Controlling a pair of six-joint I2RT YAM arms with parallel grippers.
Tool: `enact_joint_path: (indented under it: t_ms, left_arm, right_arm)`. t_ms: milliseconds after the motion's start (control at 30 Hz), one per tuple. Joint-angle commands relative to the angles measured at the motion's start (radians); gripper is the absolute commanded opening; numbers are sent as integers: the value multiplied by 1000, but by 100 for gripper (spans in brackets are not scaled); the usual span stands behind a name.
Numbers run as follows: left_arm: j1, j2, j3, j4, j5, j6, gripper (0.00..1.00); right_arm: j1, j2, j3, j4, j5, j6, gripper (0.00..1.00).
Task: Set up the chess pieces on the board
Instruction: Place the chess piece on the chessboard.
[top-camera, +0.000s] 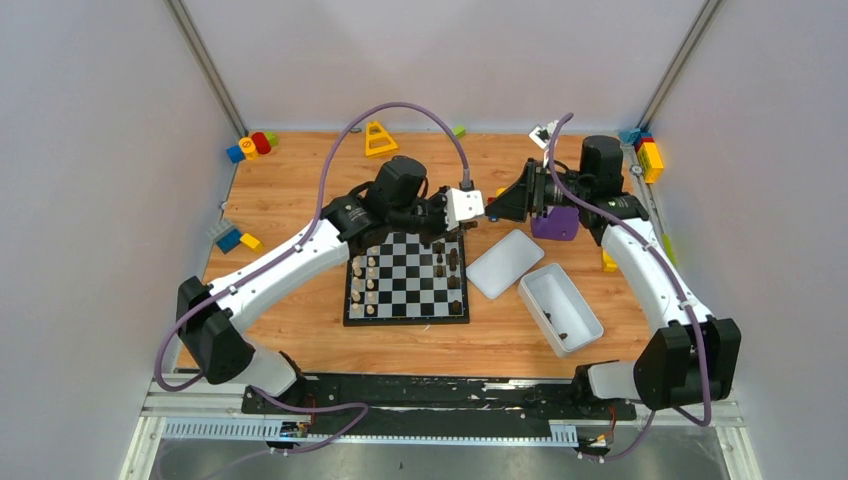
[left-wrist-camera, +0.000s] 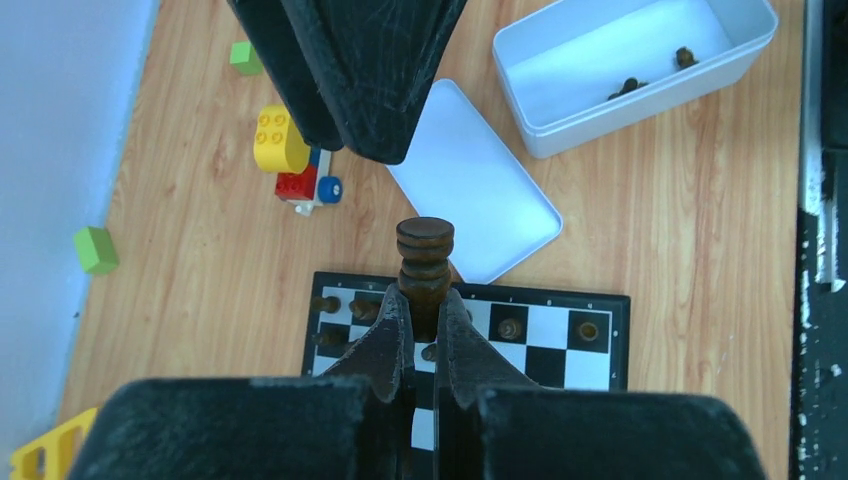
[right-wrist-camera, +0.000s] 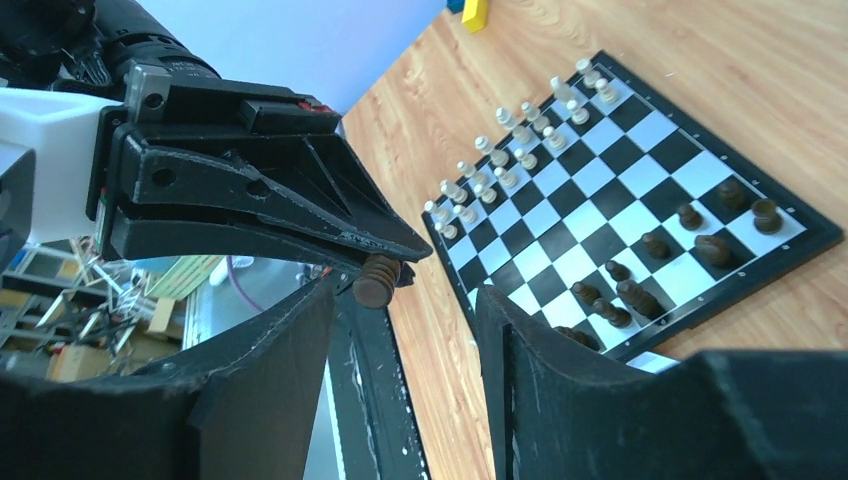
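Above the far edge of the board (top-camera: 408, 318), my left gripper (left-wrist-camera: 425, 300) is shut on the upper part of a dark brown chess piece (left-wrist-camera: 425, 250). The piece's ringed base sticks out past the fingertips. My right gripper (right-wrist-camera: 405, 295) faces it with its jaws open, and the piece (right-wrist-camera: 375, 282) is still beyond their tips. In the top view the two grippers meet tip to tip, left gripper (top-camera: 482, 212) against right gripper (top-camera: 505, 206). Cream chess pieces (top-camera: 365, 285) stand in the board's left columns and dark ones (top-camera: 452, 265) along its right side.
A white tray (top-camera: 590, 310) to the right of the board holds a few dark pieces (top-camera: 560, 335). Its lid (top-camera: 505, 262) lies flat between tray and board. A purple block (top-camera: 555, 225) sits under the right wrist. Coloured toy blocks (top-camera: 250, 145) lie scattered along the far and side edges.
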Motion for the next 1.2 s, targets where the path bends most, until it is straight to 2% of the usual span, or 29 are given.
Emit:
enact_joint_path:
  t_ms: [0,433,767,1167]
  left_arm:
    - [-27,-18,-7,-30,-69,125,0]
    - [-65,25,20,-39,-131,150,0]
    - [-80,45,41,-42,-135,148,0]
    - [-81,40,38,-44,-150,155,0]
  right_arm:
    - [19,30,-1,-23,-121,-69,55]
    - [80,87,8,-102,-97,-152,53]
    - [103,124,29,-121,-86,-165,41]
    - [112,115,28,-153,-58,-201,31]
